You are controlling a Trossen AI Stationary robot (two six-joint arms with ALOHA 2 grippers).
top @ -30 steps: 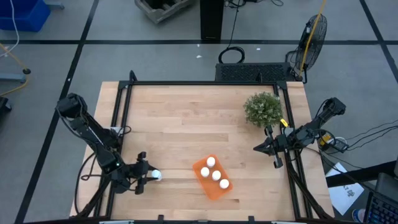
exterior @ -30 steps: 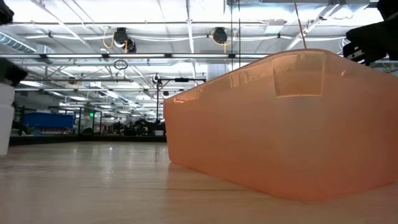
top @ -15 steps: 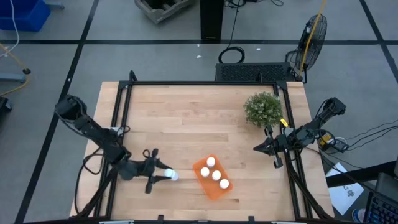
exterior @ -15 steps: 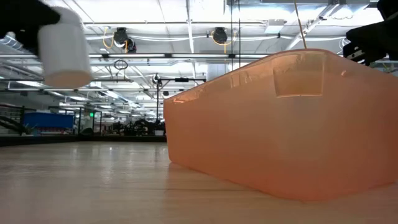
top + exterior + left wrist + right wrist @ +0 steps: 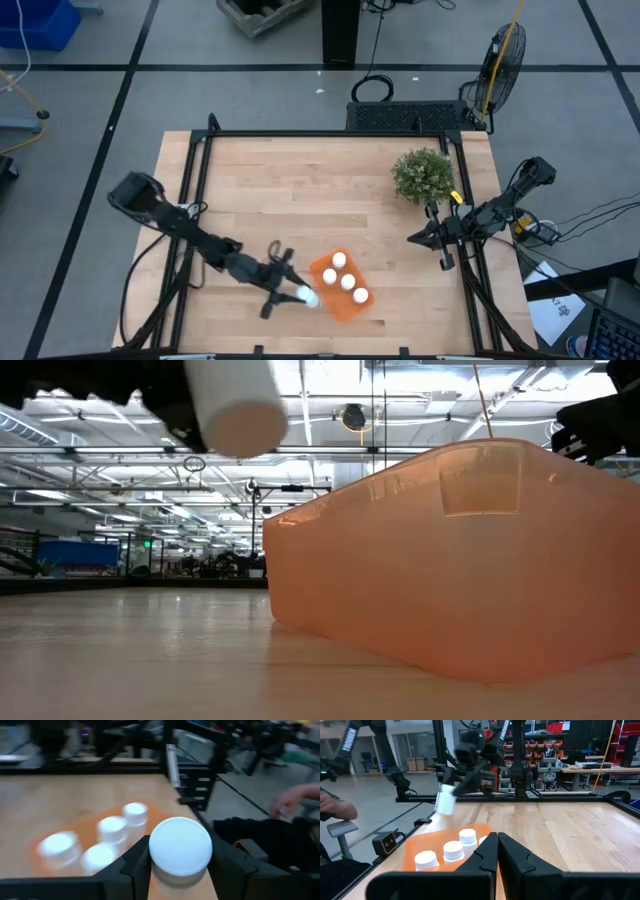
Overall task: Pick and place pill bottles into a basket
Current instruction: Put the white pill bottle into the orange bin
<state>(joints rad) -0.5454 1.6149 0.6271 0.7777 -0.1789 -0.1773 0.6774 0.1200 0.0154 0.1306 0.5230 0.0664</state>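
The orange basket (image 5: 342, 303) lies on the table at the near middle, with several white pill bottles (image 5: 339, 260) standing in it; it also shows in the low view (image 5: 470, 560). My left gripper (image 5: 296, 294) is shut on one more white pill bottle (image 5: 308, 298) at the basket's near-left end. The held bottle shows high in the low view (image 5: 235, 400) and in the right wrist view (image 5: 445, 800). My right gripper (image 5: 413, 238) is shut and empty, right of the basket, by the table's right edge. My left gripper pinches the pill bottle's round side (image 5: 180, 872) between its two fingers (image 5: 137, 865), one on each side. The fingers come from the table's left, slanting down. The bottle is lifted clear of the table and tilted (image 5: 235, 400), beside the basket's end.
A green bushy plant (image 5: 423, 175) stands at the far right of the table. A black frame (image 5: 320, 134) runs along the table's edges. A person's hand shows beyond the table in the left wrist view (image 5: 295, 800) and the right wrist view (image 5: 337, 810).
My left gripper has lifted the pill bottle off the table and carried it toward the table's right edge, up to the basket's near-left end. The bottle stood upright on the table before; now it is in the air and tilted.
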